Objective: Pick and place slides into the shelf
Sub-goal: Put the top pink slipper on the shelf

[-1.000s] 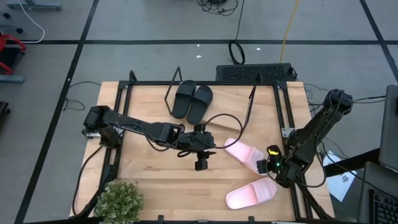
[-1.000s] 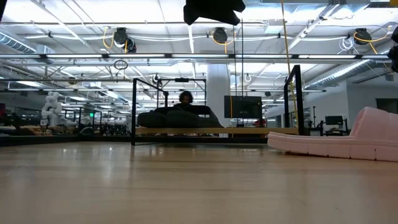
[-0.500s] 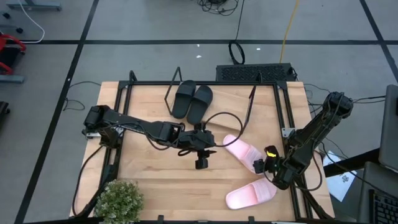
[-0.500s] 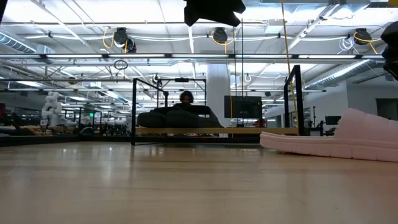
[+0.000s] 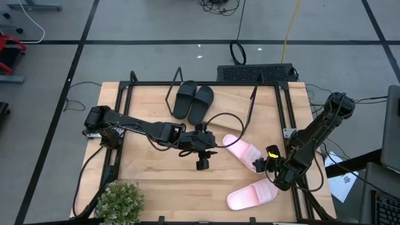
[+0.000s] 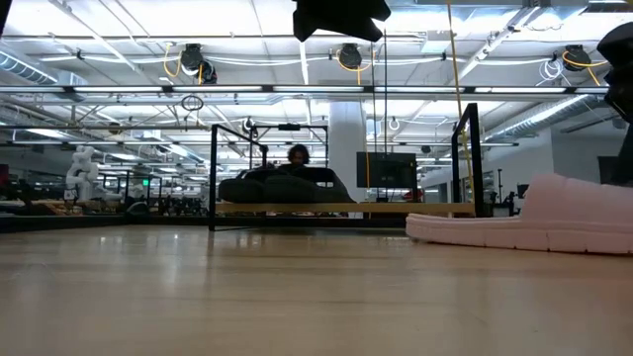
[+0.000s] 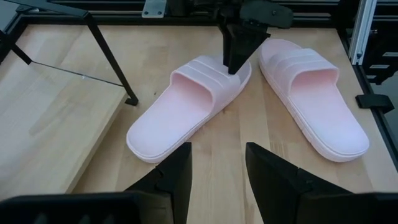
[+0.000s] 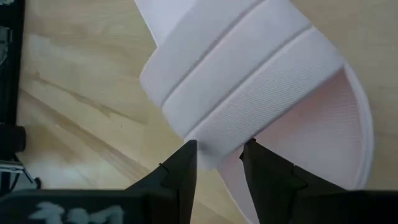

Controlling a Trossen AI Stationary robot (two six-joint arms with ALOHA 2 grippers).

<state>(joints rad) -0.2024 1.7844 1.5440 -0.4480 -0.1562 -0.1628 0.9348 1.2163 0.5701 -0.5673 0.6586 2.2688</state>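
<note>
Two black slides (image 5: 192, 100) lie side by side on the left part of the shelf (image 5: 232, 101) at the table's far middle. One pink slide (image 5: 239, 150) lies slanted on the table right of centre, and my right gripper (image 5: 259, 165) is part open at its near-right end. The second pink slide (image 5: 252, 195) lies flat near the front right corner. My left gripper (image 5: 202, 164) hovers open above the table's middle, its fingers (image 7: 180, 171) pointing at both pink slides with nothing between them. My right gripper touches the pink slide at its toe end, with the strap's edge (image 8: 217, 146) between its two fingers. The fingers (image 7: 235, 53) slant down from the table's near-right side. The slide's sole (image 6: 495, 235) lies low along the tabletop, its heel end pointing toward the shelf.
A potted plant (image 5: 119, 200) stands at the near left corner. Black frame rails (image 5: 289, 119) run along the table's sides. The shelf's wire end frames (image 7: 112, 62) stand close to the slanted slide. The shelf's right half (image 7: 50, 124) is bare wood.
My right gripper has turned and shifted a little toward the table's left, taking the pink slide with it. The slide has slid along the tabletop toward the left and the shelf. My left gripper has kept still.
</note>
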